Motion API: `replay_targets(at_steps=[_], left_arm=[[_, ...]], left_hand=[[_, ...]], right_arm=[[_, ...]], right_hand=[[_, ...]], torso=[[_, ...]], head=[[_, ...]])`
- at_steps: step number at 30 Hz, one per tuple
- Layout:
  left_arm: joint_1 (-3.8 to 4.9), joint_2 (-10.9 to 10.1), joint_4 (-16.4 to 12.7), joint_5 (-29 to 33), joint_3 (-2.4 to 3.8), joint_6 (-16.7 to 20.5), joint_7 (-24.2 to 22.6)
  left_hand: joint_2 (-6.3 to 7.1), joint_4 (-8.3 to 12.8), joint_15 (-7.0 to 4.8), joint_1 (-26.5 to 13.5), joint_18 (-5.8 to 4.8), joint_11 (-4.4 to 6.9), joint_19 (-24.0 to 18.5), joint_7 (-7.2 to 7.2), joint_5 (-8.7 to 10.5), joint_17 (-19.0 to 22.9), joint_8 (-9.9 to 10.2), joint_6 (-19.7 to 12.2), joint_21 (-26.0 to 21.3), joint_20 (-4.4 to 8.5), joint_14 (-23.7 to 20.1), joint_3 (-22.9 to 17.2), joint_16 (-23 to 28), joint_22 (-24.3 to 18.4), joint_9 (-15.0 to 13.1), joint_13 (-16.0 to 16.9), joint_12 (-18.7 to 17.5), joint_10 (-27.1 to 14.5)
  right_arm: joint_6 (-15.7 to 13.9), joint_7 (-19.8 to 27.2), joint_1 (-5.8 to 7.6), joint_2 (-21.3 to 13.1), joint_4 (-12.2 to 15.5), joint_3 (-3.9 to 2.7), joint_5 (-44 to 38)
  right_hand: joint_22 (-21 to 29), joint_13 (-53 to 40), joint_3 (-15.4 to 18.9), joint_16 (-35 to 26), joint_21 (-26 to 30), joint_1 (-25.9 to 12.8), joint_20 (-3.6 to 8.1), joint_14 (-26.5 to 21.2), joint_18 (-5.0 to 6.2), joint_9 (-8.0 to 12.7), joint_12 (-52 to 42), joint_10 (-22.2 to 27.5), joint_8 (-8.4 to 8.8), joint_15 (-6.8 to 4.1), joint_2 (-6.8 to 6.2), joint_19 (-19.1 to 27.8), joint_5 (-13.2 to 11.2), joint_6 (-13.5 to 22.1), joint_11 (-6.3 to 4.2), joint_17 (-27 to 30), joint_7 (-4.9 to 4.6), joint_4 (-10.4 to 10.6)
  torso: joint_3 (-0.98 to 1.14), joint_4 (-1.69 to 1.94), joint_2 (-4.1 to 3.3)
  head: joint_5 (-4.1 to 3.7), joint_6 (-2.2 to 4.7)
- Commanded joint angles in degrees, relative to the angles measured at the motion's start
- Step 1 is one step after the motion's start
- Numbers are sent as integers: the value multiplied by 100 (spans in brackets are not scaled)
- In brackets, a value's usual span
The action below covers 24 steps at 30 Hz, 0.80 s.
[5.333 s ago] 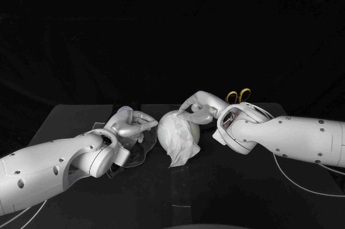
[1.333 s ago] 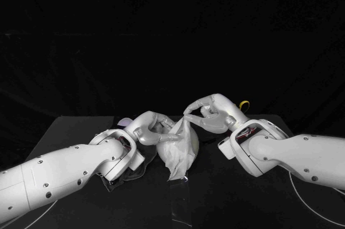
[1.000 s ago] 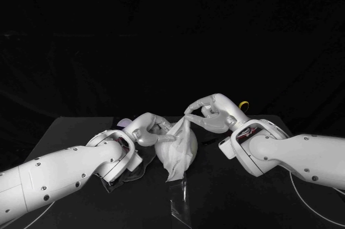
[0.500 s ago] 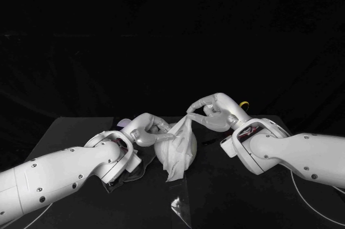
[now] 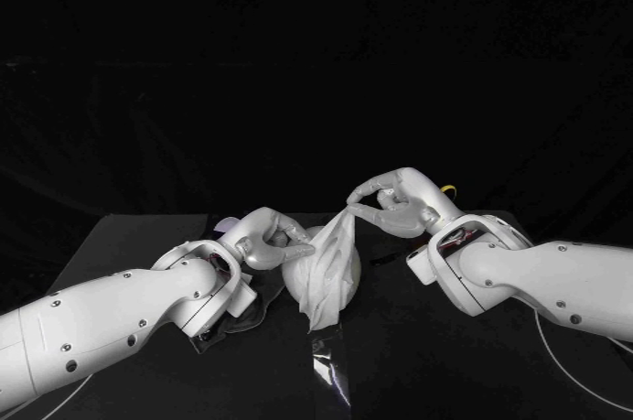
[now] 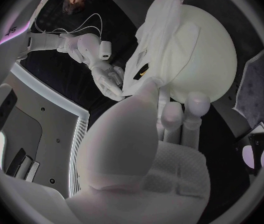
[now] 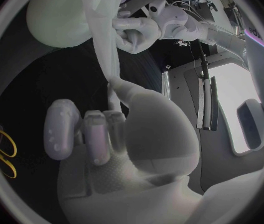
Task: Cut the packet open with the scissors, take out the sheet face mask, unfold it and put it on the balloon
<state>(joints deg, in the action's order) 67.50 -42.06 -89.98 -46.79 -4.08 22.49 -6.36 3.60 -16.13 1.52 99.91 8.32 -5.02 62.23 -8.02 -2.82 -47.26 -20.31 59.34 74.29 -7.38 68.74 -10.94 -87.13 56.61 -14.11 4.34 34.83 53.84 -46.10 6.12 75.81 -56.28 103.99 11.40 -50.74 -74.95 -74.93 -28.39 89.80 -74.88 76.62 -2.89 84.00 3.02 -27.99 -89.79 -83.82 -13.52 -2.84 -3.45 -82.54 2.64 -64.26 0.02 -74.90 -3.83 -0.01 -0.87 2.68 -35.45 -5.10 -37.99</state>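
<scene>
Our left hand (image 5: 268, 242) and right hand (image 5: 396, 206) each pinch the mask (image 5: 323, 283) draped over the balloon (image 6: 203, 55), scissors (image 5: 448, 190) behind it, shiny film (image 5: 325, 369) in front

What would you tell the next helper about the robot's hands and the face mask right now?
Left hand: grips the side edge of the sheet mask, close to the balloon.
Right hand: pinches the mask's top, raised above the balloon.
Things: the mask hangs bunched over one side of the balloon; the scissors lie on the table behind the right hand.
Done: mask is out, partly opened.
Left: spread it and lay it smoothly on the balloon.
</scene>
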Motion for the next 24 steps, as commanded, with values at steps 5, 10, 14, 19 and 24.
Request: replay_targets(at_steps=[5,10,14,19,24], left_arm=[[0,13,-44,111,-3,-253,-40],[0,22,-50,142,-3,-322,-46],[0,26,-43,274,-3,-275,-78],[0,-5,-26,528,-3,-169,-144],[0,-49,-42,740,-1,-141,-218]], left_hand=[[328,27,-114,-147,-126,83,287,35,-19,-624,119,61,142,118,673,-798,-48,270,-46,-83,-421,623],[565,156,-150,-472,-153,133,446,46,0,-866,157,166,170,167,950,-1459,18,359,-128,-57,-963,1050],[654,425,-196,-832,-171,184,555,86,1,-897,134,255,191,213,1033,-1987,66,424,-271,-19,-1297,1386],[748,474,-230,-1163,-174,229,570,139,20,-881,42,319,170,238,1038,-1910,78,414,-388,0,-1371,1510],[667,526,-249,-1212,-171,244,562,147,19,-870,21,263,144,261,1035,-1896,83,386,-440,3,-1395,1567]], right_arm=[[-100,107,6,-29,-13,-36,49],[-91,110,10,-46,-19,-49,94],[-72,101,15,-63,-22,-53,105],[-70,97,22,-115,-24,-55,105],[-73,102,30,-163,-26,-56,105]], right_hand=[[-1092,-1507,-36,20,-37,32,1,600,9,-120,-21,-618,-21,-59,34,-58,14,-52,-42,-1510,-4,7],[-1093,-1507,-41,20,-43,31,2,600,8,-122,-21,-618,-22,-59,32,-61,14,-51,-42,-1510,-4,3],[-1093,-1507,-41,20,-43,31,2,600,8,-122,-21,-618,-22,-59,32,-61,14,-51,-42,-1510,-4,3],[-1093,-1507,-41,20,-43,31,2,600,8,-122,-21,-618,-22,-59,32,-61,14,-51,-42,-1510,-4,3],[-1094,-1507,-51,20,-45,28,3,600,8,-126,-21,-618,-26,-59,28,-62,14,-49,-42,-1510,-4,-4]], torso=[[5,2,4],[-1,-3,-1],[-1,-1,-1],[-1,1,2],[-3,2,1]], head=[[-1,4],[1,4],[-6,4],[-14,8],[-22,8]])
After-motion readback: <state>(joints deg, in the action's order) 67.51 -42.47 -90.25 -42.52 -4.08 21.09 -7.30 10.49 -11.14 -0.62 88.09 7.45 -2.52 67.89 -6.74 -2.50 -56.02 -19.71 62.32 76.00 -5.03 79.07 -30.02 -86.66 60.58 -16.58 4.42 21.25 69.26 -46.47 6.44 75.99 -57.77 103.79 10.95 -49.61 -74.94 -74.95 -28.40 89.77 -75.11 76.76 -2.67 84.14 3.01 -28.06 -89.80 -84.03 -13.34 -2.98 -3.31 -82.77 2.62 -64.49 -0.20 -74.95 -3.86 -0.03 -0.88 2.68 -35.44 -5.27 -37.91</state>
